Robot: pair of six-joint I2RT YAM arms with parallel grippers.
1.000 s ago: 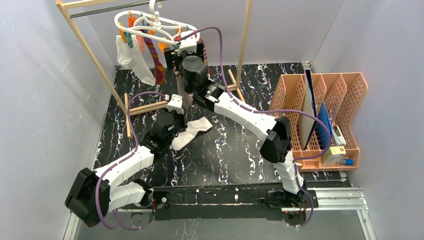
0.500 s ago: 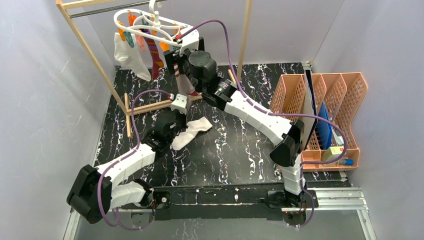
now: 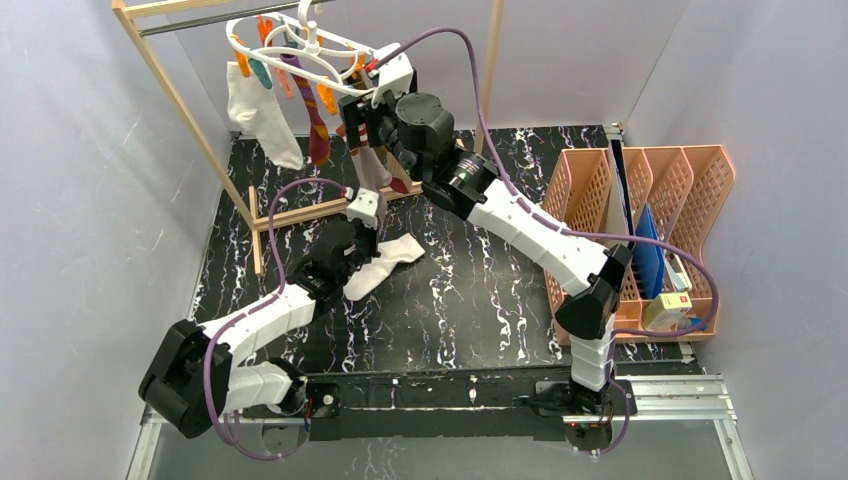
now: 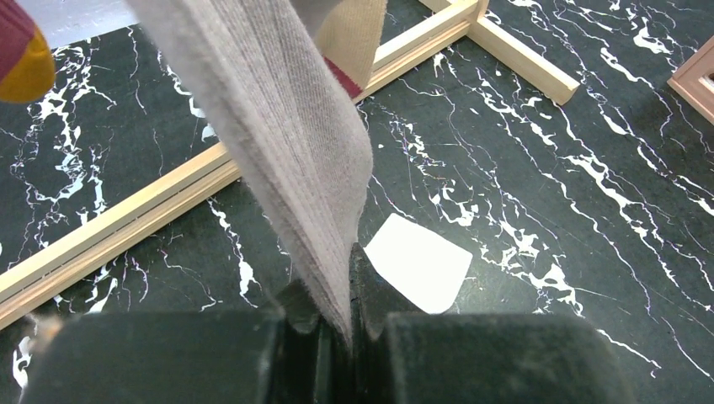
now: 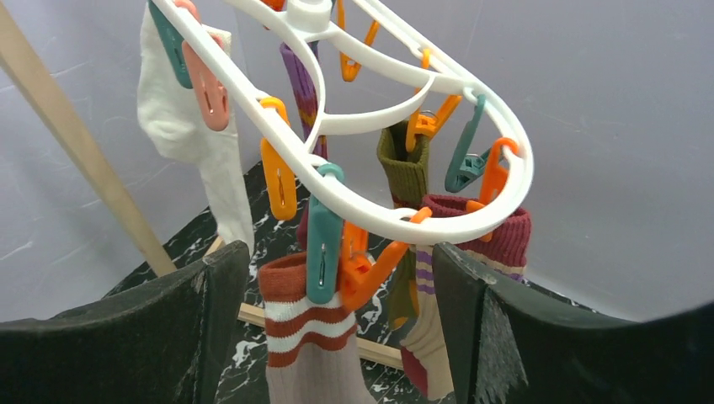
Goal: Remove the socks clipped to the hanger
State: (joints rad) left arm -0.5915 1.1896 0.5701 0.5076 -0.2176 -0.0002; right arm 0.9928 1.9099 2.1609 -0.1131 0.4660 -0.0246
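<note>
The white hanger (image 3: 300, 48) hangs from the wooden rack, with several socks on its pegs. My right gripper (image 3: 366, 118) is open right under the hanger's ring (image 5: 379, 220). Its jaws stand either side of a grey sock with an orange-and-white striped cuff (image 5: 305, 341), held by a teal peg (image 5: 322, 246). My left gripper (image 4: 345, 296) is shut on the lower end of that grey sock (image 4: 295, 143) and holds it taut, low over the table (image 3: 362, 212). A maroon-cuffed sock (image 5: 482, 246), an olive sock (image 5: 404, 164) and a white sock (image 5: 181, 126) also hang. A white sock (image 3: 385, 262) lies on the table.
The wooden rack's slanted post (image 3: 180, 100) and base bars (image 3: 300, 212) stand around the hanger. An orange file organizer (image 3: 650, 220) with papers and small items stands at the right. A small white patch (image 4: 418, 261) lies on the black marbled table in front of my left gripper.
My right gripper has risen and moved up to the hanger's ring, now astride the striped cuff. My left gripper has shifted slightly right, still holding the sock. The hanger has swung a little.
</note>
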